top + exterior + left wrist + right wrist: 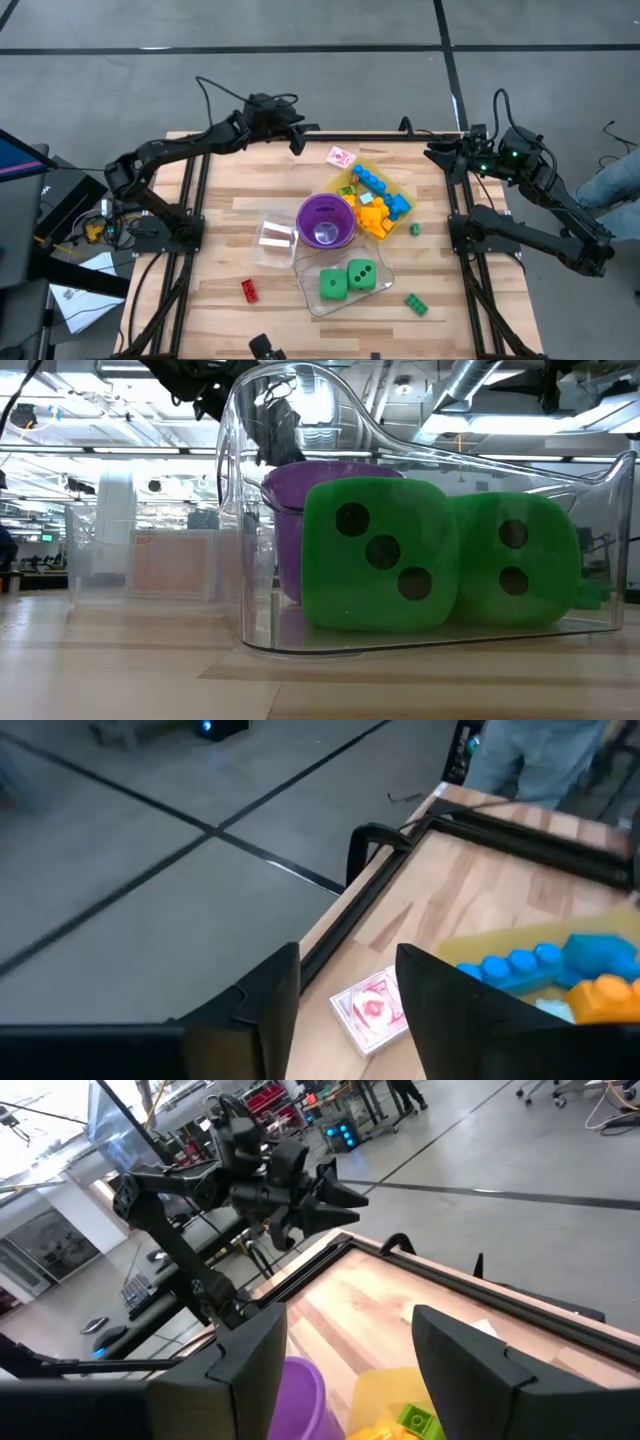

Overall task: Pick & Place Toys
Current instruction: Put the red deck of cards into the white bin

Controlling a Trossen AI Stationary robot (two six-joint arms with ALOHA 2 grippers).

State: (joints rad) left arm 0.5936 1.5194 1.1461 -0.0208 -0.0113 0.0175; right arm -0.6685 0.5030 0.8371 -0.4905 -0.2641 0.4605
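Blue, orange and yellow bricks [375,200] lie heaped in a yellow tray [352,172] right of centre. Two green dotted dice [347,279] sit in a clear tub [305,290] near the front. Loose on the wood lie a red brick [249,290], two green bricks [415,303] and a flat pink-and-white piece [341,157]. My left gripper [298,140] hangs open above the far edge, just left of that piece [372,1010], with nothing between its fingers. My right gripper [435,155] waits open over the far right corner.
A purple cup [325,220] stands at the centre against the tray. A small clear tub [275,238] lies left of it. Black frame rails [190,200] run along the table's left, right and far sides. Bare wood lies at the near left.
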